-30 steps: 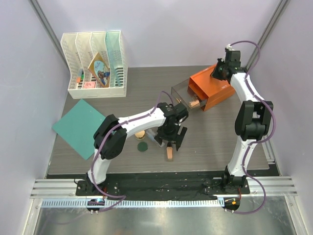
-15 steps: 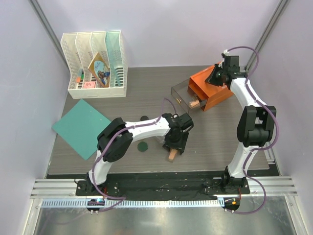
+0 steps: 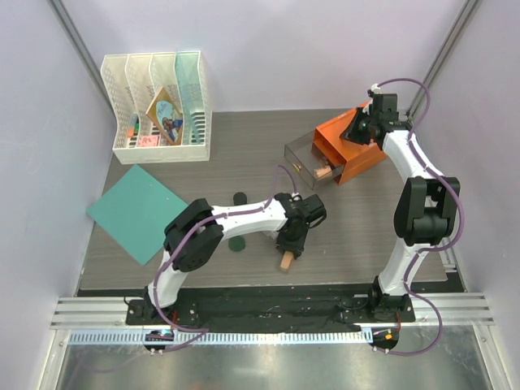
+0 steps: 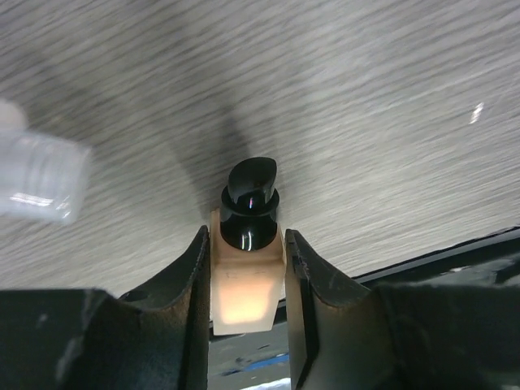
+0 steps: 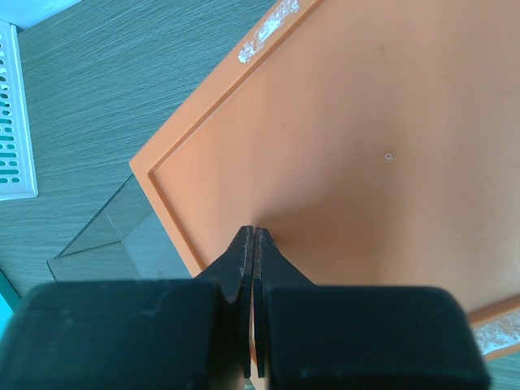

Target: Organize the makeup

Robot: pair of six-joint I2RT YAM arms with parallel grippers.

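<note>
A peach bottle with a black cap [image 4: 248,276] lies on the table near the front edge [image 3: 286,261]. My left gripper [image 4: 247,236] is shut on it, a finger against each flat side; from above most of the bottle's peach body shows in front of the gripper. A blurred clear tube [image 4: 41,175] lies just to the left in the left wrist view. One dark-green disc [image 3: 236,243] rests left of the gripper, and a dark disc [image 3: 240,197] lies farther back. My right gripper [image 5: 254,231] is shut and empty, tips against the top of the orange drawer box [image 5: 341,122].
The orange drawer box [image 3: 357,150] stands at the back right with its clear drawer [image 3: 302,156] pulled out, a peach item [image 3: 322,172] inside. A white file rack [image 3: 158,106] stands at the back left. A teal sheet [image 3: 134,211] lies at the left.
My left gripper moved toward the front edge onto the peach bottle and closed from wide open onto its sides. The right gripper shifted slightly over the orange box and stayed shut.
</note>
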